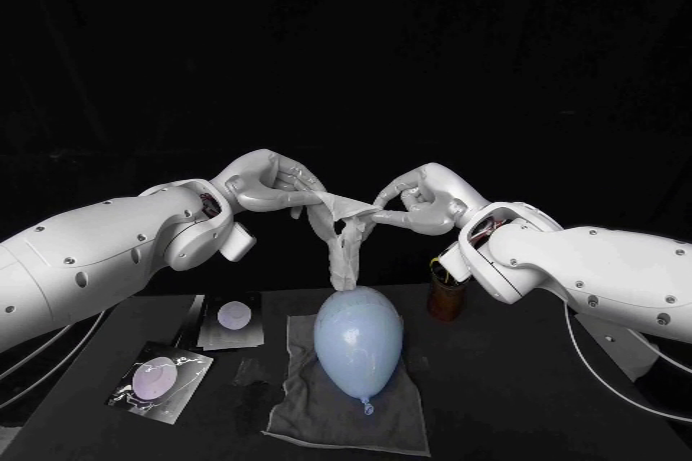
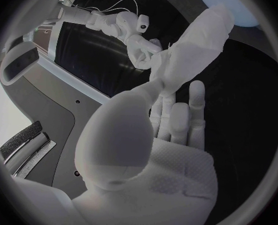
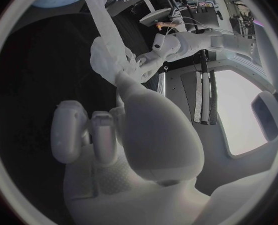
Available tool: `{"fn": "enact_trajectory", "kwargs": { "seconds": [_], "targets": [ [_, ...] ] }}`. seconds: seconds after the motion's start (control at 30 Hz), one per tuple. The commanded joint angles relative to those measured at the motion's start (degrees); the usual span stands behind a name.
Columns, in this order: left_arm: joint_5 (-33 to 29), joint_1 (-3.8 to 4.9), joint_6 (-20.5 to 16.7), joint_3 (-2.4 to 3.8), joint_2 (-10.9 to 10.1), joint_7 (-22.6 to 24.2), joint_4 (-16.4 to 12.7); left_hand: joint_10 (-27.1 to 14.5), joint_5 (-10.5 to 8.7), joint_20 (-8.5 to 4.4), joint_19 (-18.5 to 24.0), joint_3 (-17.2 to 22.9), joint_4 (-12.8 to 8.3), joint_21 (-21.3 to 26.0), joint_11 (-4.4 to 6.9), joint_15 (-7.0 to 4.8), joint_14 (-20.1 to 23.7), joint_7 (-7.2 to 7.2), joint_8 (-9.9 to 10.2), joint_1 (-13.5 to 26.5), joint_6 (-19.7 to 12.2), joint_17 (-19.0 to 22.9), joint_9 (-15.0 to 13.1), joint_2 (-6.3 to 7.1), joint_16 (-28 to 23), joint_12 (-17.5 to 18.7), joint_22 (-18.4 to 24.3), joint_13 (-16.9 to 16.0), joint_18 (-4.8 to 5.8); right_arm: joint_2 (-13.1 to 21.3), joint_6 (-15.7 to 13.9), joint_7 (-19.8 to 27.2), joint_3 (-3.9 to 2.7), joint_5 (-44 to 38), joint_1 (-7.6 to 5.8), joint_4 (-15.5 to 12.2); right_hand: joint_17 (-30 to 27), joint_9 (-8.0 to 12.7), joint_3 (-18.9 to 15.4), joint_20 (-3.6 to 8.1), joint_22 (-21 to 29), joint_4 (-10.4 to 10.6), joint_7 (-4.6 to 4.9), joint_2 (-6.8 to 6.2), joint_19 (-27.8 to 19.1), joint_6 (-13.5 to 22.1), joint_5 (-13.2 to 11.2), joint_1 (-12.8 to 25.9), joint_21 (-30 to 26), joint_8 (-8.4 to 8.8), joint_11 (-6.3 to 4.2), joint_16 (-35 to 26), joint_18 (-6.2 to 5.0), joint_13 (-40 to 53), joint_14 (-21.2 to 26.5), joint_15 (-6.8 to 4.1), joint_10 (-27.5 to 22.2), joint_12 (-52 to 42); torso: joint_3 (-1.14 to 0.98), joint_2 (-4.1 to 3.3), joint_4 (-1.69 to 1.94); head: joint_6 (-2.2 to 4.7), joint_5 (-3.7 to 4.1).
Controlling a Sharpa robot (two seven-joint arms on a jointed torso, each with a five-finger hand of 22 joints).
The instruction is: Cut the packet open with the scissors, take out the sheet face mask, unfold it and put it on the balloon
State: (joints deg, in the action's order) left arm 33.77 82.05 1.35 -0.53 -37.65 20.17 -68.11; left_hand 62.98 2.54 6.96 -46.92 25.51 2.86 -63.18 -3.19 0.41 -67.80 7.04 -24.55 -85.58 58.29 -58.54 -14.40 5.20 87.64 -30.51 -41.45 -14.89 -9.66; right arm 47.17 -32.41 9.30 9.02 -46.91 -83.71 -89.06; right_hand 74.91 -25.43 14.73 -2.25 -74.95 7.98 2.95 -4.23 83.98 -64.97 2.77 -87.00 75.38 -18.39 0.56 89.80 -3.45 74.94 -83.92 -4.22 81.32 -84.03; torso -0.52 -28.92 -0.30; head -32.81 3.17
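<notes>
Mask (image 1: 346, 243) hung bunched up between the hands, left hand (image 1: 281, 189) and right hand (image 1: 411, 196) each pinching an upper end, its tail right at the top of the balloon (image 1: 356, 343) lying on a cloth (image 1: 310, 413).

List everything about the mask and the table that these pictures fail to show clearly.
- Head view: the sheet mask, held by the left hand and the right hand, hangs bunched; its folds hide the face holes.
- Head view: brown object beside the balloon, its top covered by the right arm; unidentifiable.
- Head view: print on the packet pieces, too small.
- Left wrist view: balloon cut by the rim.
</notes>
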Motion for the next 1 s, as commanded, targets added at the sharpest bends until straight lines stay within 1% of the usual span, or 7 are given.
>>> {"fn": "enact_trajectory", "kwargs": {
  "seconds": [0.03, 0.23, 0.53, 0.7, 0.83, 0.87, 1.0],
  "targets": [
    [0.4, 0.14, -2.4, 0.06, 0.2, -1.2, 0.1, -0.2, 0.20, -0.07, -0.5, -0.2, 0.3, -0.2, 0.09, -0.02, -0.6, -0.01, -0.1, -0.1, 0.2, -0.3, -4.0, -0.31, 0.4, -0.3, -0.1, 0.0, -0.94, -0.2, -1.2, -2.2, -0.18, -2.7, -0.34, 0.4, 15.1, -0.1, 0.3, 0.55, -11.6, 0.0, -0.05, 0.08, 1.4, 0.5, 0.1, -0.4, 0.2, -0.21, -1.77, 0.2, 0.80, 8.5, -6.1, -0.37, 4.1, 0.2, 0.01, -0.04, -0.03, 0.01, -0.03],
    [0.6, 0.21, -2.9, 0.06, 1.0, -2.4, 0.4, -0.2, 0.20, -0.15, -0.7, -0.2, 0.6, -0.3, 0.05, -0.01, -0.6, -0.03, 0.0, 0.1, 0.0, 0.0, -4.0, -0.44, 0.4, -0.3, -0.1, 0.0, -0.93, -1.3, 0.3, -4.4, -0.38, -5.7, -1.50, 1.8, 15.1, -0.2, 0.5, 0.55, -11.5, -0.1, -0.03, 0.00, 1.3, 0.6, 0.1, -0.4, 0.0, -0.36, -1.75, 0.2, 0.76, 8.5, -6.1, -0.35, 4.1, 0.2, 0.04, -0.06, -0.04, -0.06, 0.08],
    [0.7, 0.86, -3.8, 0.06, 2.5, -4.9, 2.1, 1.6, 0.21, -0.59, -2.0, 0.0, 1.3, -0.3, 0.35, -0.35, -3.0, -0.24, 0.2, 0.3, -0.3, -1.7, -4.4, -0.39, 0.3, 0.0, 0.3, 0.2, -0.97, -2.8, 4.7, -9.1, -0.53, -11.9, -3.59, 3.6, 15.1, -0.3, 0.6, 0.54, -11.4, -0.1, -0.02, -0.14, 1.2, 0.7, 0.1, -0.4, -0.3, -0.51, -1.74, 0.2, 0.71, 8.4, -6.1, -0.34, 4.0, 0.3, 0.04, -0.04, -0.06, -0.06, 0.24],
    [1.8, 1.92, -2.6, 0.05, 3.3, -6.2, 3.7, 2.4, 0.22, -0.90, -3.1, 0.3, 1.3, -0.5, 0.49, -0.55, -4.5, -0.29, 0.3, 0.1, -0.2, -3.1, -4.7, -0.06, 0.3, 0.5, 0.1, 0.4, -0.88, -3.3, 6.2, -12.0, -0.61, -17.5, -4.39, 3.9, 15.1, -0.3, 0.7, 0.54, -11.5, -0.1, -0.01, -0.29, 1.3, 0.7, 0.0, -0.4, -0.2, -0.67, -1.73, 0.2, 0.73, 8.4, -6.1, -0.33, 4.1, 0.3, 0.03, -0.02, 0.01, -0.01, 0.34],
    [3.4, 3.14, -2.1, 0.06, 3.8, -7.1, 4.9, 2.7, 0.22, -1.03, -3.6, 0.5, 1.2, -0.6, 0.56, -0.63, -4.9, -0.33, 0.3, 0.0, -0.1, -3.4, -4.8, 0.15, 0.3, 0.8, 0.0, 0.6, -0.82, -4.2, 7.1, -14.6, -0.69, -23.5, -5.48, 4.8, 15.1, -0.4, 0.7, 0.54, -11.5, -0.2, -0.01, -0.40, 1.3, 0.7, 0.0, -0.4, 0.0, -0.78, -1.73, 0.2, 0.76, 8.5, -6.1, -0.32, 4.1, 0.2, 0.00, -0.02, 0.03, 0.00, 0.45],
    [3.7, 3.55, -2.0, 0.06, 4.0, -7.2, 5.3, 2.7, 0.22, -1.03, -3.6, 0.5, 1.2, -0.6, 0.56, -0.63, -4.9, -0.33, 0.3, 0.0, -0.1, -3.4, -4.8, 0.15, 0.3, 0.8, 0.0, 0.6, -0.82, -4.4, 7.3, -15.1, -0.72, -24.9, -5.74, 5.0, 15.1, -0.4, 0.7, 0.54, -11.5, -0.2, -0.01, -0.40, 1.3, 0.7, 0.0, -0.4, 0.0, -0.78, -1.73, 0.2, 0.76, 8.5, -6.1, -0.32, 4.1, 0.2, 0.04, -0.01, 0.01, 0.20, 0.45],
    [4.6, 5.45, -1.9, 0.05, 4.7, -8.0, 6.8, 3.0, 0.22, -1.16, -4.5, 0.7, 1.2, -1.1, 0.60, -0.71, -5.8, -0.33, 0.4, -0.1, 0.1, -4.4, -4.9, 0.34, 0.4, 1.1, -0.7, 0.7, -0.66, -5.1, 8.0, -16.4, -0.79, -28.2, -6.67, 5.9, 15.1, -0.4, 0.8, 0.53, -11.6, -0.2, -0.02, -0.50, 1.4, 0.7, 0.0, -0.3, 0.3, -0.89, -1.73, 0.2, 0.81, 8.6, -6.1, -0.32, 4.2, 0.1, 0.06, 0.03, -0.03, 0.19, 0.49]
  ]
}}
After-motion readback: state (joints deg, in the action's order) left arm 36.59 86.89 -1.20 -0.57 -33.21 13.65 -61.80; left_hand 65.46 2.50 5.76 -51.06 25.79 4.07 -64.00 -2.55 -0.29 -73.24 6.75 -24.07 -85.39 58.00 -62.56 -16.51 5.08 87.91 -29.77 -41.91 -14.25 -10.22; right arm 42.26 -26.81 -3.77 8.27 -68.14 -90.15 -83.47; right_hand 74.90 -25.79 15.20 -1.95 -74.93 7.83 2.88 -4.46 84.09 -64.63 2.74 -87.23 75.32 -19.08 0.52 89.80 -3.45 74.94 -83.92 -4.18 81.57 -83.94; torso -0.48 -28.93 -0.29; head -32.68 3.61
